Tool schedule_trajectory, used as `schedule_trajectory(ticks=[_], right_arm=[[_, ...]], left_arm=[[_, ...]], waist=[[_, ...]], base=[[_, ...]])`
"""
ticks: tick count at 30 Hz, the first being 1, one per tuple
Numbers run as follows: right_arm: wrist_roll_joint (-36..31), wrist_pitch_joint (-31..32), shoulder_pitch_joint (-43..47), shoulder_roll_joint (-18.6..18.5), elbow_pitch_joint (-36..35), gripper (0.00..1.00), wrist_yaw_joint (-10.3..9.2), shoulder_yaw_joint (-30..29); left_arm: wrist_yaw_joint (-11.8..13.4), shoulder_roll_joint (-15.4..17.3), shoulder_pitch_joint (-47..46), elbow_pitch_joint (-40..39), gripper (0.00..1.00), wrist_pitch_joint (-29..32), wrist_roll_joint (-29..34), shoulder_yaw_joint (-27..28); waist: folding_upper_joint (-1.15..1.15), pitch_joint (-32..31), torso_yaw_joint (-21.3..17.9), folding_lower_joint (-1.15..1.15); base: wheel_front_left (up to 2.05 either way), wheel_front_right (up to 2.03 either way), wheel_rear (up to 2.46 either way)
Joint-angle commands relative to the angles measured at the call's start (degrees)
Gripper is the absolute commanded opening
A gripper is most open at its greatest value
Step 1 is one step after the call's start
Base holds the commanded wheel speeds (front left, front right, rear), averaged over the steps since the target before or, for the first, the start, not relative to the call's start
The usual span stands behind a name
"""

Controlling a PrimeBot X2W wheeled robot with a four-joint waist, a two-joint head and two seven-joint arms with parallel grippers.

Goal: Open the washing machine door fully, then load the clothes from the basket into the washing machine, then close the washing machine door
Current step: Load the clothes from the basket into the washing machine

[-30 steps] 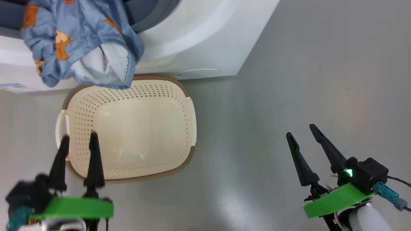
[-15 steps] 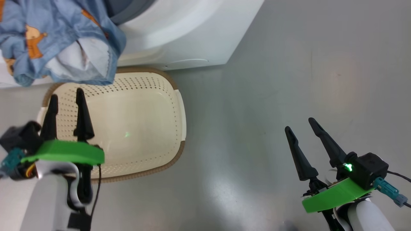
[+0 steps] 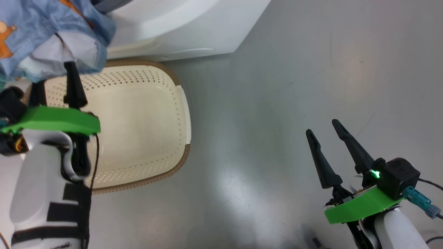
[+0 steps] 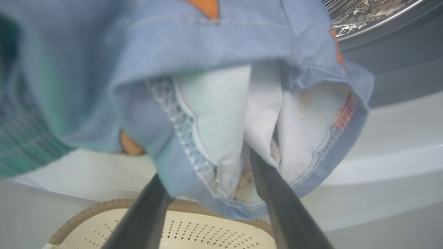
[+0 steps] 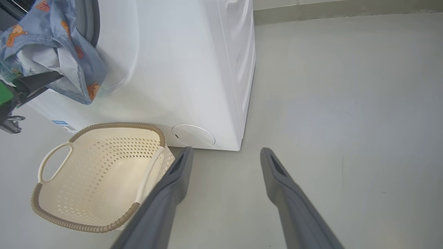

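Note:
A light blue garment with orange prints, one of the clothes [image 3: 41, 31], hangs over the lip of the washing machine [image 3: 173, 27] opening. My left gripper [image 3: 53, 79] is open right under it. Its fingers push up into the hanging folds [image 4: 207, 69], and one fingertip is hidden by the cloth. The steel drum [image 4: 363, 14] shows behind the garment. The cream basket [image 3: 138, 114] stands on the floor below, with nothing inside it. My right gripper [image 3: 322, 126] hangs open over bare floor, far right of the basket. The washing machine door is out of view.
The machine's white front [image 5: 180, 69] rises straight behind the basket [image 5: 104, 173], with a round cover [image 5: 193, 135] low on it and a blue label [image 5: 60, 122]. Grey floor [image 3: 294, 69] stretches to the right of the machine. A pale skirting [image 5: 346, 8] runs along the far wall.
My left gripper has moved from the basket's near rim across to the hanging garment, and its fingers now reach into the cloth. The head camera has shifted. My right gripper has kept still.

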Motion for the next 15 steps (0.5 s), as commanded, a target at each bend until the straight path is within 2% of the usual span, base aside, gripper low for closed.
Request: schedule_trajectory(ticks=[1,12,13,14,15], right_arm=[[-0.6,-0.3,0.4,-0.4,-1.4,1.0,0.09,1.1],[-0.9,-0.3,0.3,-0.7,-1.4,1.0,0.09,0.8],[-0.9,-0.3,0.2,-0.6,-1.4,1.0,0.09,0.9],[-0.9,-0.3,0.1,-0.6,-1.3,1.0,0.09,0.9],[-0.9,-0.3,0.1,-0.6,-1.2,1.0,0.09,1.0]], left_arm=[[-0.2,1.3,-0.3,-0.8,1.0,-0.3,0.2,1.8],[-1.9,-0.4,-3.1,-2.1,0.98,-0.3,2.6,5.1],[-2.0,-0.5,-3.0,-2.3,0.82,-0.4,2.8,5.3],[-2.1,-0.6,-2.9,-2.4,0.58,-0.4,3.0,5.5],[-2.2,-0.6,-2.8,-2.6,0.4,-0.4,3.2,5.7]], waist=[[0.0,0.4,-0.2,0.0],[0.0,1.0,-0.1,0.0],[0.0,1.0,-0.1,0.0],[0.0,1.0,-0.1,0.0],[0.0,1.0,0.0,0.0]], base=[[0.0,0.0,0.0],[0.0,0.0,0.0],[0.0,0.0,0.0],[0.0,0.0,0.0],[0.0,0.0,0.0]])
